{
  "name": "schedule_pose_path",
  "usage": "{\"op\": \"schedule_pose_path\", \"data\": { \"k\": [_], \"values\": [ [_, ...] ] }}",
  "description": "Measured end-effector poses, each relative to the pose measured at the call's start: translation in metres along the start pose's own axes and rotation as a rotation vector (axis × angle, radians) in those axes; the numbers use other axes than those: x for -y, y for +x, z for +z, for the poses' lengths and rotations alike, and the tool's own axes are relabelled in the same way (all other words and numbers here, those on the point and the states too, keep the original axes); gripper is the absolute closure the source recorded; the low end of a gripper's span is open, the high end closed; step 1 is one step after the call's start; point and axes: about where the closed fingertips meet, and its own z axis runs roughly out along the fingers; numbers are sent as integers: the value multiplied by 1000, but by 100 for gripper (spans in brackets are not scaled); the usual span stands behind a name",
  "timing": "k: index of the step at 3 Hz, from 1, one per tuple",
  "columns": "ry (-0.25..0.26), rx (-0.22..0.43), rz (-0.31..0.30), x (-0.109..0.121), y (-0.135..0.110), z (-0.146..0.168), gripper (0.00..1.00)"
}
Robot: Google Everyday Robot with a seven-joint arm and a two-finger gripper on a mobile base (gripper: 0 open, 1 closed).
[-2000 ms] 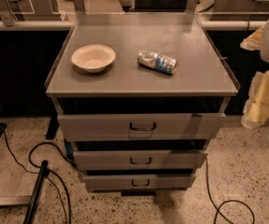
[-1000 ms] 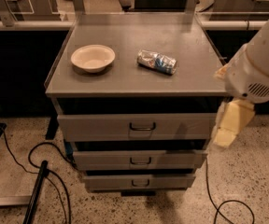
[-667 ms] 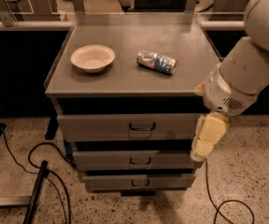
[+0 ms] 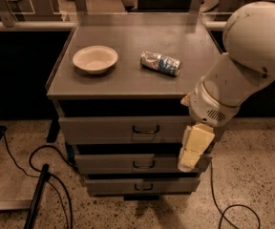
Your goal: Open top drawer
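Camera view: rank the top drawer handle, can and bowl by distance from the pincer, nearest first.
The pincer hangs low at the right front of the cabinet.
1. top drawer handle: up and left of it, centre front.
2. can: lying on the cabinet, right of centre.
3. bowl: on the cabinet, left side.

Cream end effector (image 4: 188, 161) by grey top drawer (image 4: 104, 129); white bowl (image 4: 95, 59).

On worktop (image 4: 128, 87): bowl (image 4: 95, 58) left, can (image 4: 160, 63) right. Below: top drawer (image 4: 123, 129), then lower drawers (image 4: 118, 164). In front of drawers' right end: gripper (image 4: 189, 159).
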Motion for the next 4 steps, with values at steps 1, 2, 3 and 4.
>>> {"op": "schedule_pose_path", "data": {
  "k": [1, 2, 3, 4],
  "values": [
    [-24, 6, -43, -4, -19, 35, 0],
    [-48, 15, -77, 1, -37, 65, 0],
    [-74, 20, -94, 9, -47, 90, 0],
    [-95, 26, -81, 16, -46, 109, 0]
  ]
}}
